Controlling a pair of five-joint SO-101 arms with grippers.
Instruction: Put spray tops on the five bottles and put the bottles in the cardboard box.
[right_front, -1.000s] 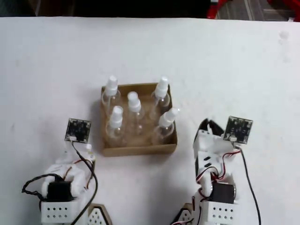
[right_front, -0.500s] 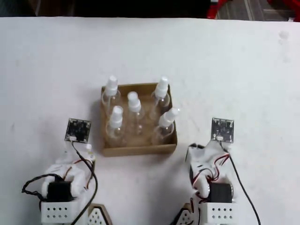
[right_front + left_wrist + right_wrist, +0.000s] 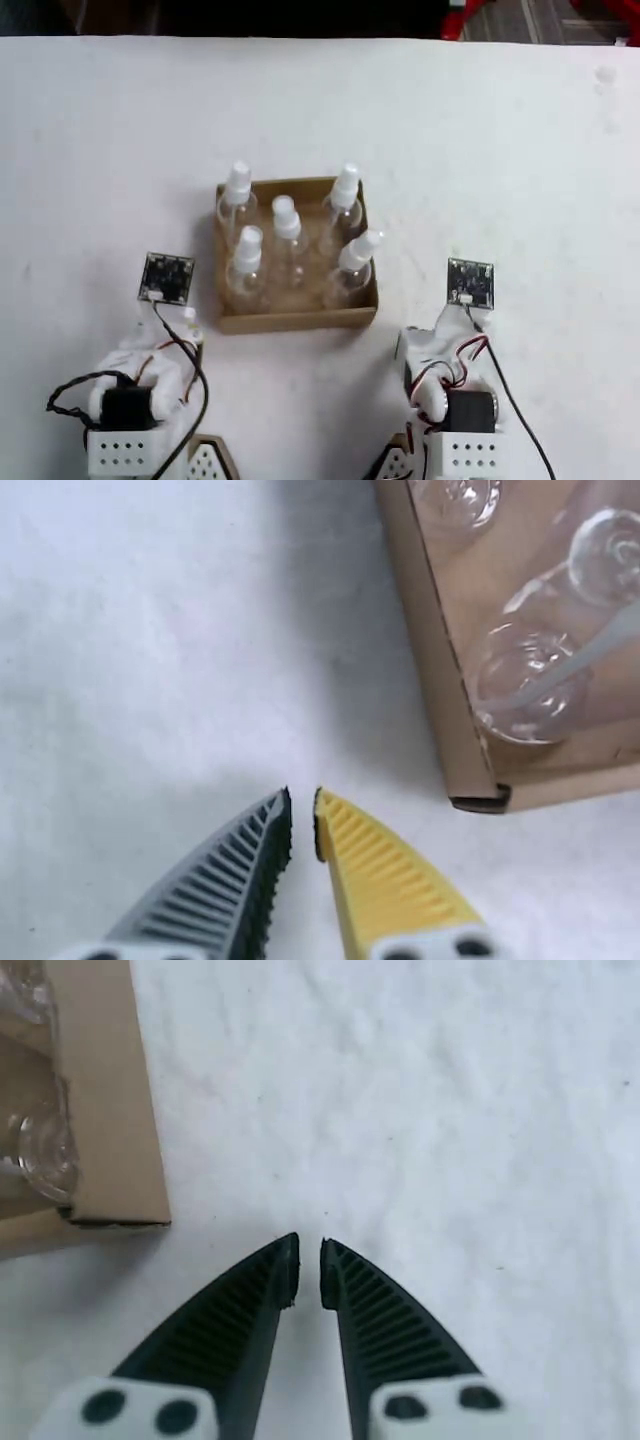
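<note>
The cardboard box (image 3: 297, 318) stands in the middle of the table and holds several clear bottles (image 3: 287, 235), each with a white spray top (image 3: 239, 181). My left arm (image 3: 140, 385) rests folded near the table's front edge, left of the box. Its gripper (image 3: 302, 825) is shut over bare table beside a box corner (image 3: 478, 798). My right arm (image 3: 450, 390) sits folded at the front, right of the box. Its gripper (image 3: 308, 1272) is shut above the tabletop, near the box's wall (image 3: 100, 1110). Clear bottle bases (image 3: 525, 685) show inside the box.
The white table (image 3: 500, 150) stretches wide behind and beside the box. A red object (image 3: 458, 18) lies past the far edge.
My right arm has drawn back toward the front edge and folded down, its wrist camera board shifting left. The left arm, box and bottles have not moved.
</note>
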